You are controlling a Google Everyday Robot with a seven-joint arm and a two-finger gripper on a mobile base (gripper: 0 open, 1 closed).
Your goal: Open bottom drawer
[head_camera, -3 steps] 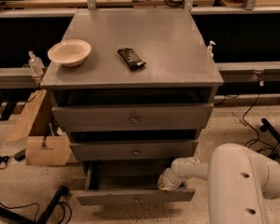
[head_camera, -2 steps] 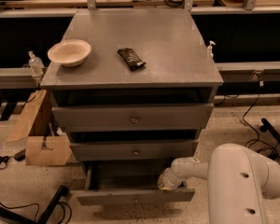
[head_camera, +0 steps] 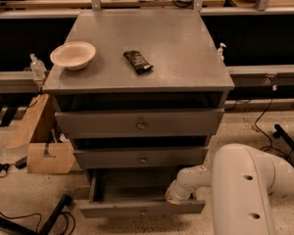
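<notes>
The bottom drawer (head_camera: pixel 142 208) is the lowest of three grey cabinet drawers. It stands pulled out, its grey box (head_camera: pixel 132 185) showing behind the slim front panel with a small round knob (head_camera: pixel 142 212). My white arm reaches in from the right, and my gripper (head_camera: pixel 173 195) sits at the drawer's right inner side, just behind the front panel. The middle drawer (head_camera: pixel 142 158) and the top drawer (head_camera: pixel 139 124) above it are less far out.
A cream bowl (head_camera: pixel 72 55) and a dark snack bar (head_camera: pixel 138 61) lie on the cabinet top (head_camera: pixel 186 53). A cardboard box (head_camera: pixel 44 153) stands on the floor at the left. Cables and a black stand leg (head_camera: pixel 54 214) lie on the floor at lower left.
</notes>
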